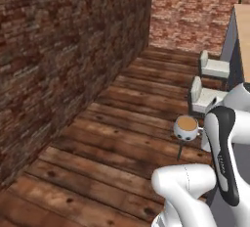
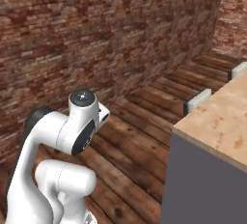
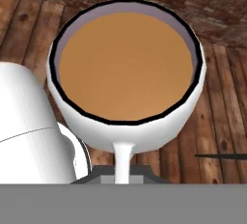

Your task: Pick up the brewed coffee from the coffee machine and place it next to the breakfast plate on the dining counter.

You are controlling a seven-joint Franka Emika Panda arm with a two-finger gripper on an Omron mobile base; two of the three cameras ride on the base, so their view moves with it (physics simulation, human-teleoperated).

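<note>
Overhead and to one side, the light wooden counter [image 2: 219, 117] stands on its grey base above the plank floor [image 1: 112, 138], with pale stools [image 1: 207, 96] alongside it. Well short of that top, the brewed coffee [image 3: 126, 68] hangs upright in the air over the floor, its handle caught in the end effector [image 3: 123, 167].

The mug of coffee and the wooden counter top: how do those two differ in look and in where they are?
The mug of coffee is small, round and white, with light brown coffee inside; the wooden counter top is a broad, flat, pale speckled slab. The mug hangs in the air over the plank floor, close beside the robot's arm, while the counter top rests fixed on a grey base. Both look undamaged, and the mug is upright and full.
</note>
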